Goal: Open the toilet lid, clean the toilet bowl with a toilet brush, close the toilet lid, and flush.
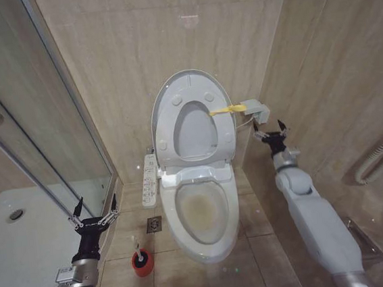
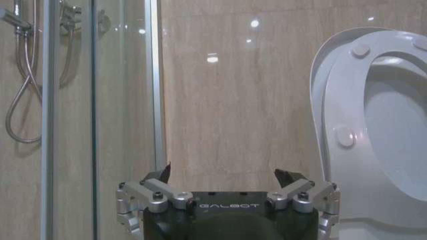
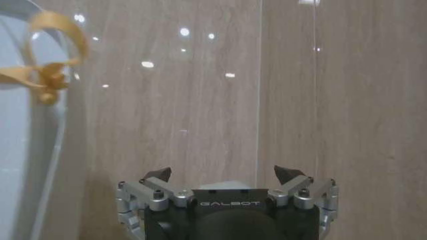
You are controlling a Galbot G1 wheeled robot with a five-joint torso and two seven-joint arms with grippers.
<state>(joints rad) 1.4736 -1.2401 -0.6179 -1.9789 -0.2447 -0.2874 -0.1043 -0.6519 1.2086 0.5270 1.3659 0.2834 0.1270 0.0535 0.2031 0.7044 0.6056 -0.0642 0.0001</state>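
Observation:
The toilet lid (image 1: 194, 133) stands raised against the back wall, with the ring seat (image 1: 165, 129) up in front of it. Its yellow strap (image 1: 223, 110) sticks out to the right. Below, the toilet bowl (image 1: 202, 214) is uncovered and stained yellowish inside. The toilet brush (image 1: 141, 257) stands in its red cup on the floor left of the bowl. My left gripper (image 1: 95, 210) hangs open above and left of the brush, holding nothing. My right gripper (image 1: 272, 132) is open beside the lid, just below the strap (image 3: 50, 50). The raised lid (image 2: 400, 130) also appears in the left wrist view.
A grey box (image 1: 256, 110) sits on the wall right of the lid. A white control panel (image 1: 150, 181) and a floor drain (image 1: 154, 224) lie left of the bowl. The glass shower door (image 1: 34, 131) and shower tray (image 1: 25, 248) bound the left; a grab rail (image 1: 382, 152) is on the right wall.

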